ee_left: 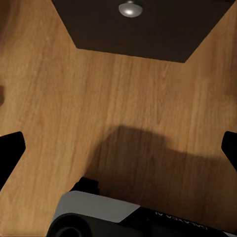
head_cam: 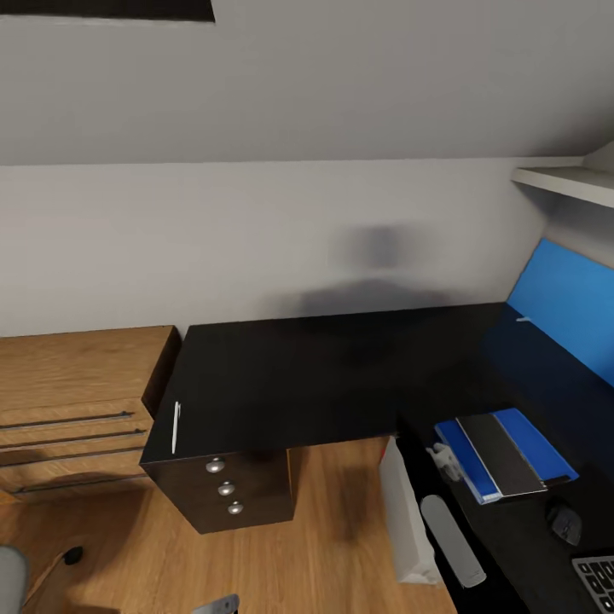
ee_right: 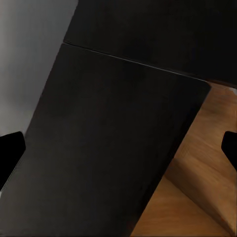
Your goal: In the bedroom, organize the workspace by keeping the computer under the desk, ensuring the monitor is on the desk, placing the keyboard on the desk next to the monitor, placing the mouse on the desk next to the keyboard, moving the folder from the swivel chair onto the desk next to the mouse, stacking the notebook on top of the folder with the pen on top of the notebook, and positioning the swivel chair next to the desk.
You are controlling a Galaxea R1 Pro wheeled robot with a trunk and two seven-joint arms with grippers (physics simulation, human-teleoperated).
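From the head camera I see the pen [head_cam: 176, 427] lying alone near the left end of the desk [head_cam: 324, 375], just above the drawer unit [head_cam: 228, 495], well apart from the folder [head_cam: 505, 454], which lies on the right wing of the desk with the notebook [head_cam: 501, 454] already on top of it. The mouse [head_cam: 564, 522] sits just below the folder and a corner of the keyboard [head_cam: 599, 580] shows at the edge; the white computer [head_cam: 407, 516] stands on the floor under the desk. So I judge the step in hand is to fetch the pen and carry it to the notebook. In the left wrist camera the left gripper [ee_left: 118, 148] has its two dark fingertips at the far sides of the picture, so it is spread wide and holds nothing; it looks at the wooden floor [ee_left: 98, 98] in front of a drawer knob [ee_left: 130, 9]. The right gripper [ee_right: 118, 148] is spread wide and empty as well, over the black top. To do this well, I would raise the left arm over the desk end, turn the fingers across the pen, not along it, and come down slowly, because such a thin stick on a glossy top can roll off the near edge.
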